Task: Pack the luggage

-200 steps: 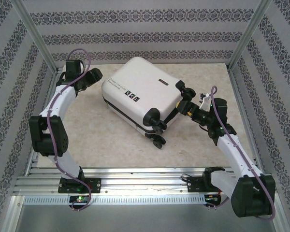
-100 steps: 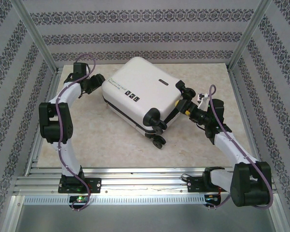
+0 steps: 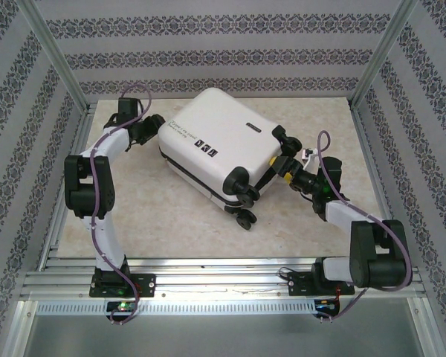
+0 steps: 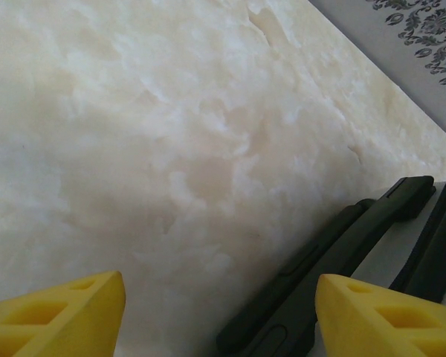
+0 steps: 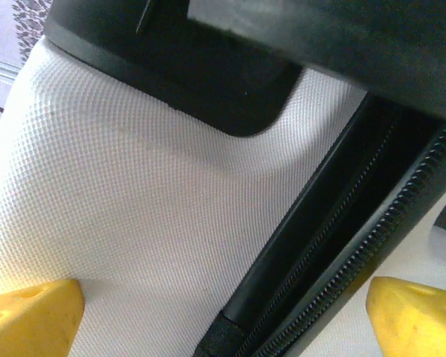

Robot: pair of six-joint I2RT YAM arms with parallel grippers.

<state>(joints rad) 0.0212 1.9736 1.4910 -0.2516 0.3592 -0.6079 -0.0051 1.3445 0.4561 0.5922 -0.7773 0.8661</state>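
White hard-shell luggage [image 3: 215,152] lies closed and flat, set diagonally on the marbled table [image 3: 156,223]. Its logo marks [image 3: 202,147] and a small black name plate face up. Its black caster wheels [image 3: 245,207] stick out from the end nearer the arm bases.

Your left gripper [image 3: 152,126] sits just beside the luggage's far-left corner. Whether it touches the shell you cannot tell from above. In the left wrist view its yellow fingertips [image 4: 56,316] stand wide apart, with bare table between them and a black bar [image 4: 334,253] of the luggage running up beside the right one.

Your right gripper [image 3: 282,165] is at the luggage's right end, close by the upper wheels. In the right wrist view its yellow fingertips [image 5: 30,320] are spread wide, holding nothing. The textured white shell and the black zipper [image 5: 334,245] fill the span between them.

Patterned walls [image 3: 223,56] stand behind the luggage.
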